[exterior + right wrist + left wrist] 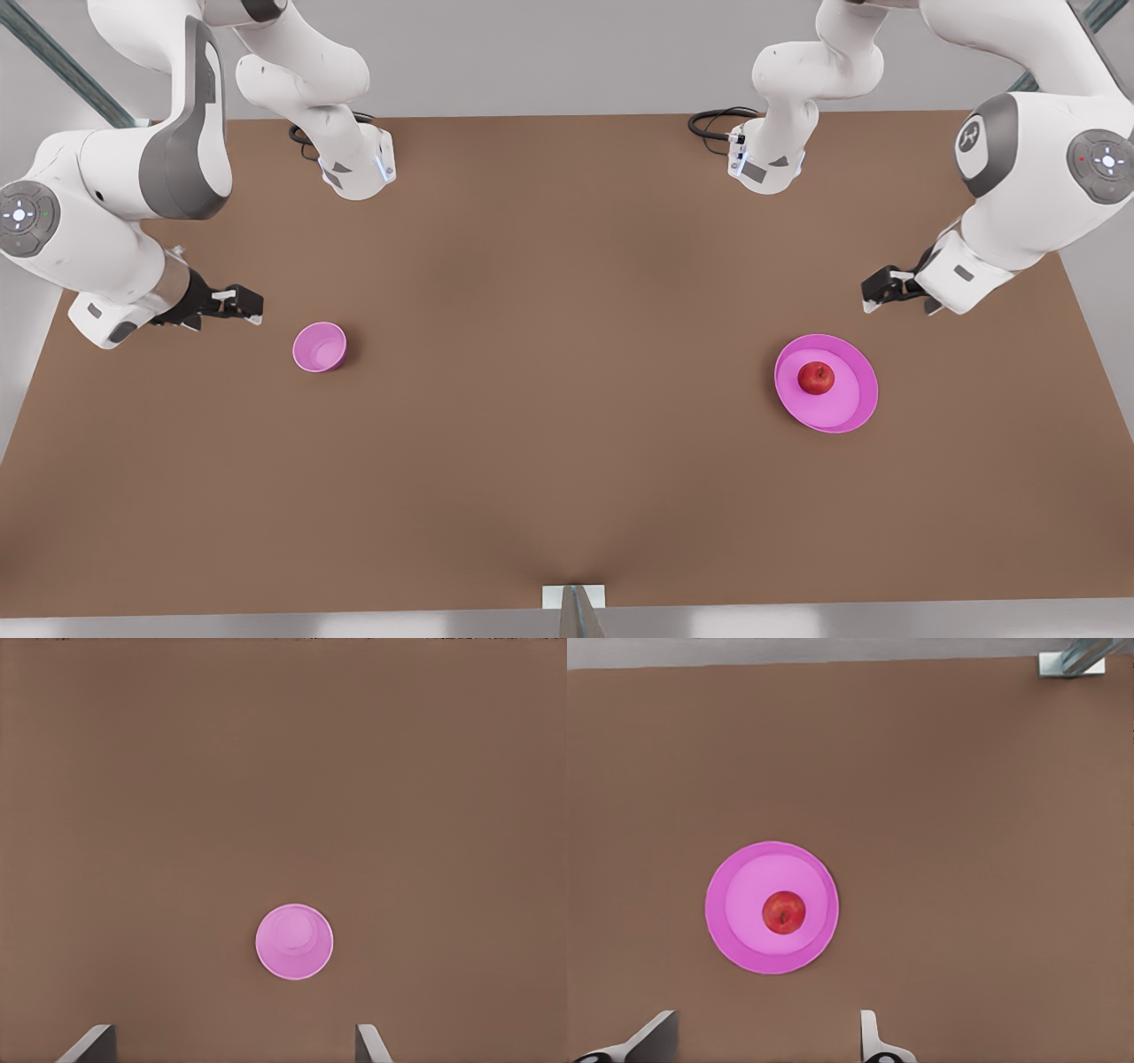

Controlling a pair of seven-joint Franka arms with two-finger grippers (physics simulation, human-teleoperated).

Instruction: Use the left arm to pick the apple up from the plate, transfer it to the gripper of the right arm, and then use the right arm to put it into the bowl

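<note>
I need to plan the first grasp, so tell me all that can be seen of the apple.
The apple is small, round and red with a smooth skin and a dark stem dimple facing up; the left wrist view shows a faint yellowish patch near the dimple. It sits upright near the middle of the wide pink plate, touching only the plate's flat floor, well inside the rim. Nothing holds it: the left gripper hangs open above the table, apart from the plate.

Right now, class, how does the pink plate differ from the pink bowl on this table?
The plate is wide and shallow with a low rim; the bowl is narrower and deep. The plate holds the apple; the bowl holds nothing. The plate lies near the left gripper, the bowl near the right gripper. Both are round and pink-magenta.
</note>
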